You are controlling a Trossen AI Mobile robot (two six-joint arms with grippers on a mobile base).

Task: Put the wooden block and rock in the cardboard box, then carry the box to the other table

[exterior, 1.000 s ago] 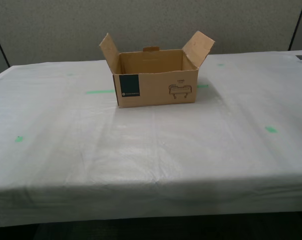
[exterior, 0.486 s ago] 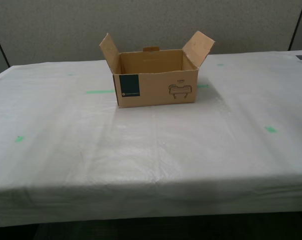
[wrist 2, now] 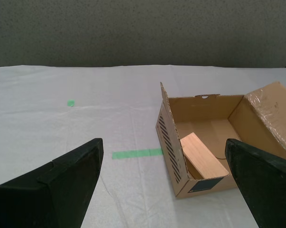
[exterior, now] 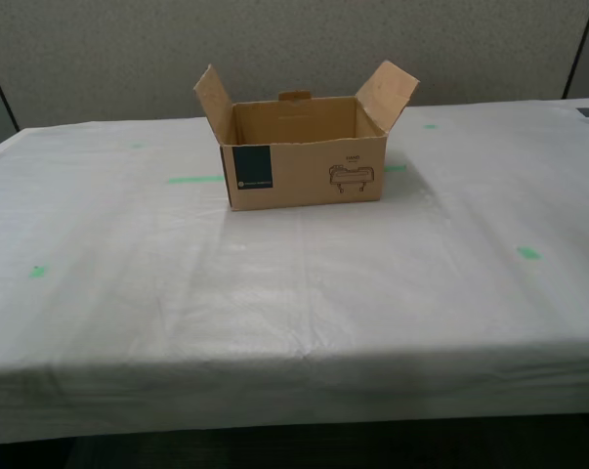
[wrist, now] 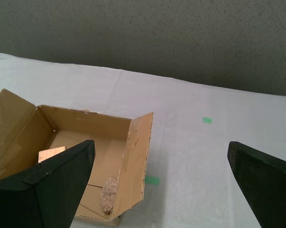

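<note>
A: Where do things stand?

B: The cardboard box [exterior: 304, 156] sits on the cloth-covered table [exterior: 274, 303], flaps up. Inside it, the wooden block [wrist 2: 203, 156] leans against one wall and the rock [wrist: 108, 192] lies on the floor by the opposite wall.

A: And my grippers?

B: My first gripper [wrist: 166, 190] is spread wide and holds nothing; it hangs above and just beside the box. My second gripper [wrist 2: 164, 183] is equally wide, empty, over the box's other side. Neither touches the cardboard.

A: So the job looks nearly finished. What could spoil it?

B: Mostly the pulling away, I'd judge. A finger catching a raised flap [exterior: 387, 93] could drag or tip the box, and the loose block and rock would slide. The wrinkled cloth could also bunch and shift the box if an arm brushes it.
</note>
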